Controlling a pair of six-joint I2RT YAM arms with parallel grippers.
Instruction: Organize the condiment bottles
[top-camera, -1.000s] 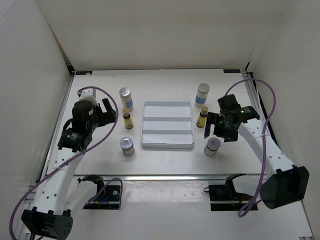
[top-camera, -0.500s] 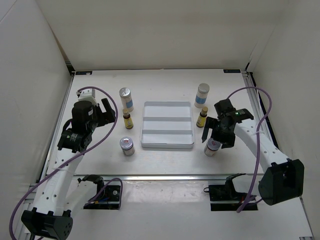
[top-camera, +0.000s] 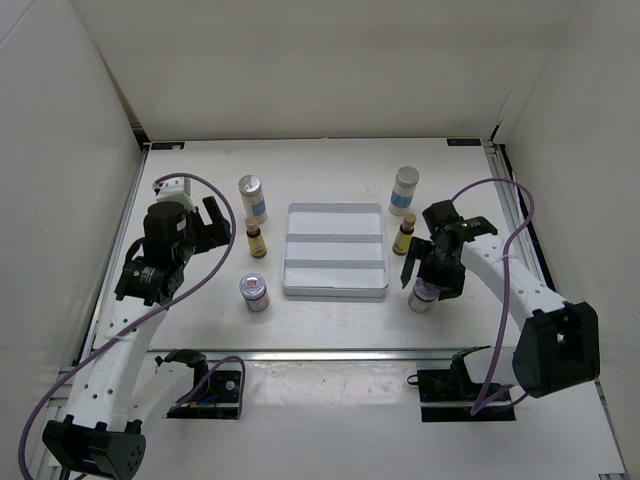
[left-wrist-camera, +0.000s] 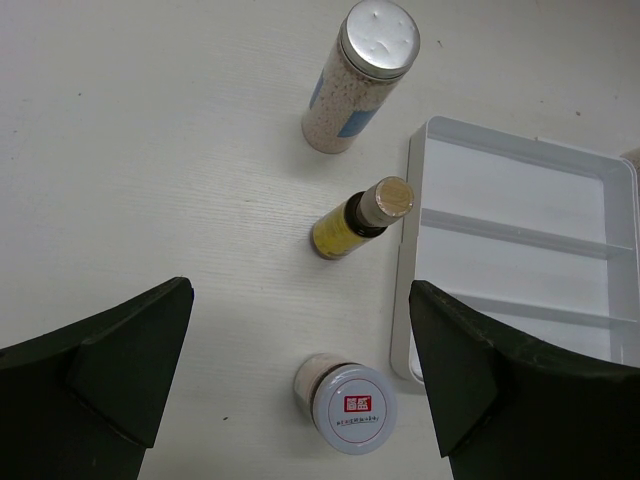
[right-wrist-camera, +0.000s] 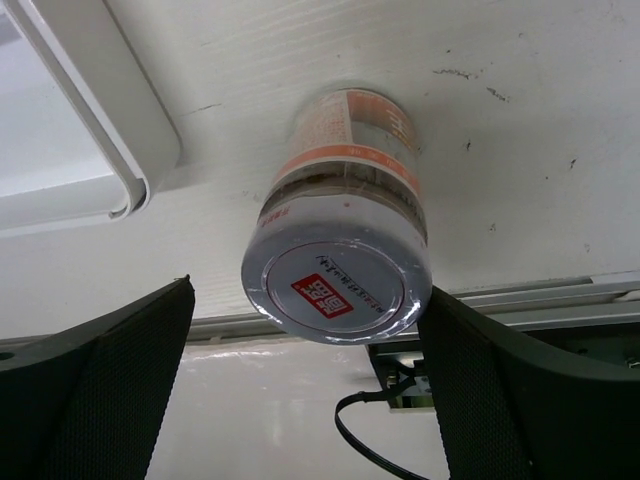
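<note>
Six bottles stand on the table around the white tray (top-camera: 287, 250). On its left are a tall white bottle (top-camera: 252, 198), a slim yellow bottle (top-camera: 256, 240) and a squat jar (top-camera: 254, 292). On its right are a tall white bottle (top-camera: 404, 189), a yellow bottle (top-camera: 405, 234) and a jar (top-camera: 424, 298). My left gripper (top-camera: 222, 225) is open and empty, left of the yellow bottle (left-wrist-camera: 360, 220) and above the jar (left-wrist-camera: 345, 405). My right gripper (top-camera: 428, 272) is open, low over the right jar (right-wrist-camera: 345, 150), with one jaw on each side of its lid.
The tray has three empty compartments and also shows in the left wrist view (left-wrist-camera: 520, 165). White walls enclose the table on three sides. A metal rail (top-camera: 330, 353) runs along the near edge, with cables and mounts below it.
My right gripper has moved left and down, from beside the right yellow bottle to around the right jar. The left arm and all bottles have stayed still.
</note>
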